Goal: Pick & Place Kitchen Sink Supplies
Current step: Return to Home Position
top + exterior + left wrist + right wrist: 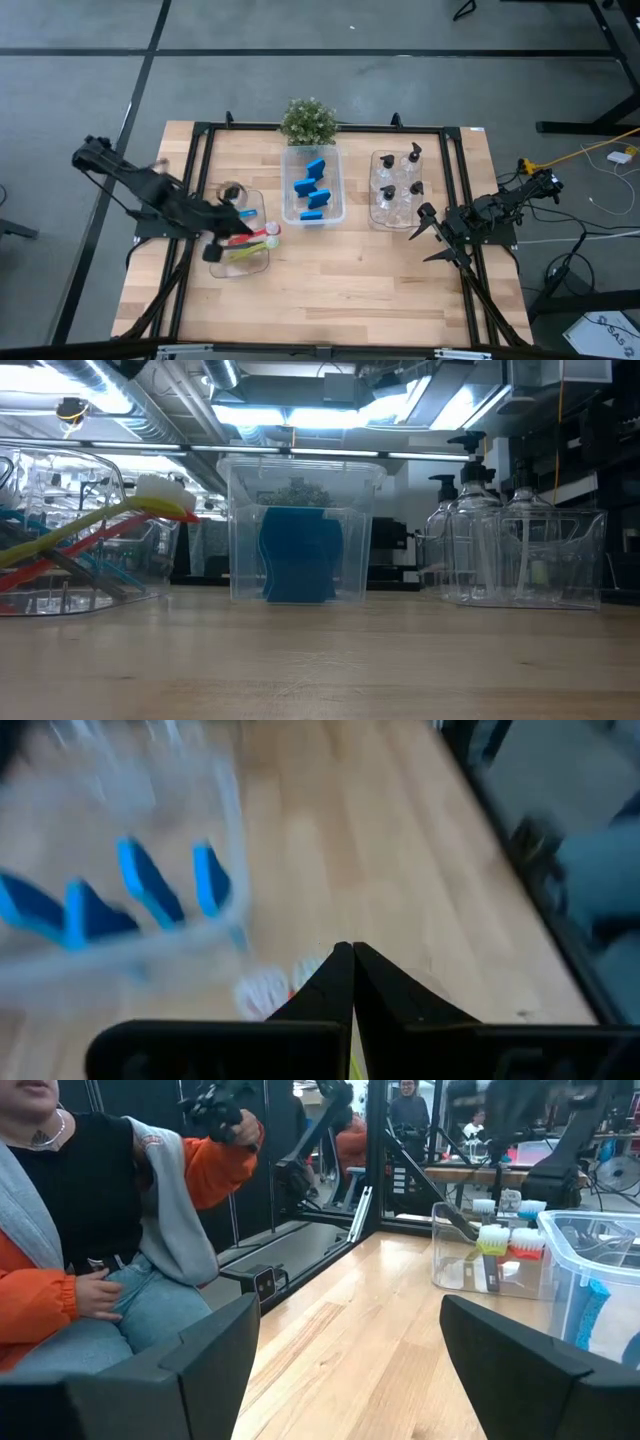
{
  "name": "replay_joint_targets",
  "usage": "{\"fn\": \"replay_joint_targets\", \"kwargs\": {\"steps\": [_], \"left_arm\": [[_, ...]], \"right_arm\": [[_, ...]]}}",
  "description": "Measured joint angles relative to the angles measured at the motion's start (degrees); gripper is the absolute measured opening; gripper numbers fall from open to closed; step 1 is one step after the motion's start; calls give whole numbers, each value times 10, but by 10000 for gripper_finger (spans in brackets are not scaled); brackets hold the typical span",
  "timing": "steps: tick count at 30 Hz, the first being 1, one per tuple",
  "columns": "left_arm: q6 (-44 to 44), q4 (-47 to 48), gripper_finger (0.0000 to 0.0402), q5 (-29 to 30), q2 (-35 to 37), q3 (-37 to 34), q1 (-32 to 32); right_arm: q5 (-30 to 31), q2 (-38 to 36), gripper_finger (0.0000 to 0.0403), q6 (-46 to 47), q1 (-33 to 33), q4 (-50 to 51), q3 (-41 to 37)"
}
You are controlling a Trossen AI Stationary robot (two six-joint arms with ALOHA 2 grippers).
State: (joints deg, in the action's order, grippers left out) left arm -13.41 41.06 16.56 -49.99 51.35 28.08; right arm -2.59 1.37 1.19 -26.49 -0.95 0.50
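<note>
My left pincer (pixel 242 213) hung pinched shut on nothing over the left bin (pixel 264 203). In it, four brushes (pixel 250 240) lay lengthwise across the table, two bristle heads tilted up toward the middle bin (pixel 285 185) and two away from it. That bin held four blue sponges (pixel 315 190) and the right bin (pixel 373 200) four pump bottles (pixel 400 185), while my right pincer (pixel 428 237) gaped open just beside it.

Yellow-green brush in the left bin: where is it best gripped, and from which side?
Grip the yellow-green brush on its handle just below the white head, coming down from above. It leans with that end raised past the wall of the bin, while its lower end lies deep inside, so probably only the top is free.
</note>
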Motion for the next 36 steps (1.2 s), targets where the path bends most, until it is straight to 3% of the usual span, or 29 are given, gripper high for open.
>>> {"fn": "replay_joint_targets", "kwargs": {"steps": [4, 8, 18, 29, 36], "left_arm": [[71, -84, 1, -3, 101, -45, -20], [133, -184, 1, -57, 194, -111, -45], [186, -376, 1, -92, 383, -312, -152], [163, -568, 1, -153, 437, -459, -306], [161, -619, 1, -182, 437, -482, -420]], "right_arm": [[0, 0, 308, -1, 0, 0, 0], [0, 0, 308, -1, 0, 0, 0], [0, 0, 308, -1, 0, 0, 0], [0, 0, 308, -1, 0, 0, 0], [0, 0, 308, 0, 0, 0, 0]]}}
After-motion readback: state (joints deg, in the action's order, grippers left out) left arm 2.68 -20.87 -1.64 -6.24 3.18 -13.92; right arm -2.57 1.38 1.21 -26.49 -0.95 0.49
